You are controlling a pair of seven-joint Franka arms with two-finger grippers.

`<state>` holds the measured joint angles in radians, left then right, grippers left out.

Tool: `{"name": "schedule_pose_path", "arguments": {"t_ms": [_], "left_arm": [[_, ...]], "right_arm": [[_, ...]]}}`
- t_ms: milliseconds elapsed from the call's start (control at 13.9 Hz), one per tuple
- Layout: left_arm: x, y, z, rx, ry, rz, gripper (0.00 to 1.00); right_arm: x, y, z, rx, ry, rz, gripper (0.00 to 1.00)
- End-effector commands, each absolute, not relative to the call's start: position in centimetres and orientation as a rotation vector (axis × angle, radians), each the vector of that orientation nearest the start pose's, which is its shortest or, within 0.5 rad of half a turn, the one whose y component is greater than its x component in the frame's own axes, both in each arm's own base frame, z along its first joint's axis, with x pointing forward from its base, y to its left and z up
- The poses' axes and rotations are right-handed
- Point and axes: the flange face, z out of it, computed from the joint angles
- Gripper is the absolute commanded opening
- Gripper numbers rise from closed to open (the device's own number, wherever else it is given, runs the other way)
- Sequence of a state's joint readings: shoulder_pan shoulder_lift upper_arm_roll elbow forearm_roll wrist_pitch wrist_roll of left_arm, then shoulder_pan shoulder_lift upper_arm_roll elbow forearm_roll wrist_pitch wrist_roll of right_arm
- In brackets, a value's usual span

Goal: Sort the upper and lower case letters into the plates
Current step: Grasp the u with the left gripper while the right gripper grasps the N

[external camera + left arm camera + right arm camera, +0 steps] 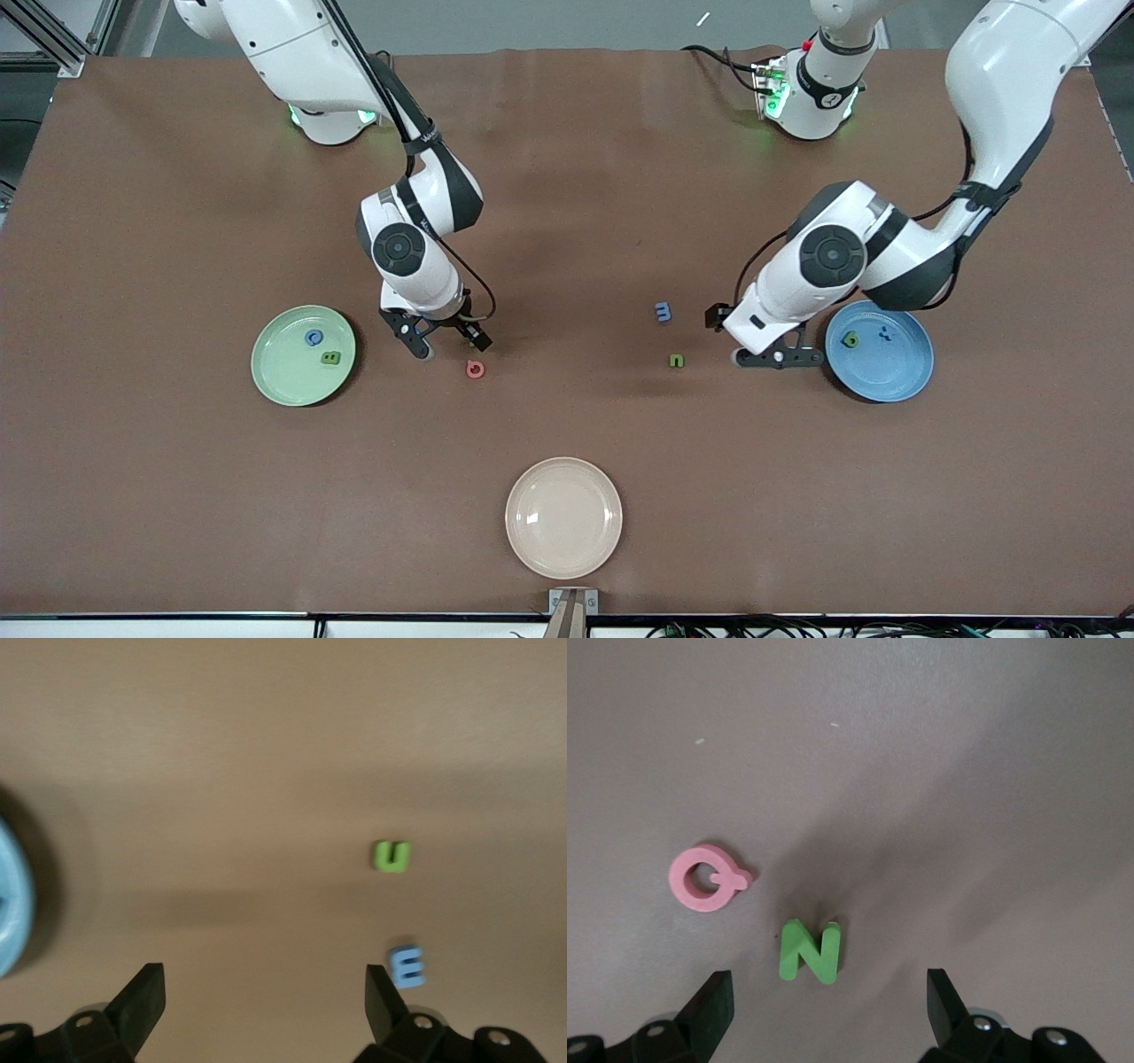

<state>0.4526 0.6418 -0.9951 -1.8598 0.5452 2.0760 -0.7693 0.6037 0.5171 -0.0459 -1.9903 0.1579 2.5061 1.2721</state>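
The pale green plate (283, 377) toward the right arm's end holds a blue C (314, 338) and a green B (330, 358). The blue plate (895, 372) (12, 904) toward the left arm's end holds a small green letter (850, 339) and a blue t (883, 333). My right gripper (454, 347) (830, 1010) stands open just above the table, over a green N (810, 951), with the pink Q (476, 369) (706, 879) beside it. My left gripper (778, 358) (266, 1001) is open and empty beside the blue plate. A blue m (663, 311) (407, 966) and a green n (676, 361) (392, 856) lie on the table near it.
A cream-white plate (563, 517) sits near the table's front edge, nearer to the front camera than everything else. The brown table top (567, 221) stretches between the two arms.
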Motion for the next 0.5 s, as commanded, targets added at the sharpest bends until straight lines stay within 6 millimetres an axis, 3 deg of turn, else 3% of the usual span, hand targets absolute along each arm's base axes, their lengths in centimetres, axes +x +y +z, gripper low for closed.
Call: {"name": "schedule_pose_path", "arguments": {"t_ms": [0,430], "left_arm": [[57.8,-28.4,27.5,-3.13,-0.064,0.171,0.99],[57.3,-34.4,23.1,-3.133,-0.074,0.142,0.99]], "right_arm": [[51.2,32.6,19.2,-2.821,1.276,0.092,0.95],[51.3,32.6,17.2,-2.831,1.272,0.074,0.85]]}}
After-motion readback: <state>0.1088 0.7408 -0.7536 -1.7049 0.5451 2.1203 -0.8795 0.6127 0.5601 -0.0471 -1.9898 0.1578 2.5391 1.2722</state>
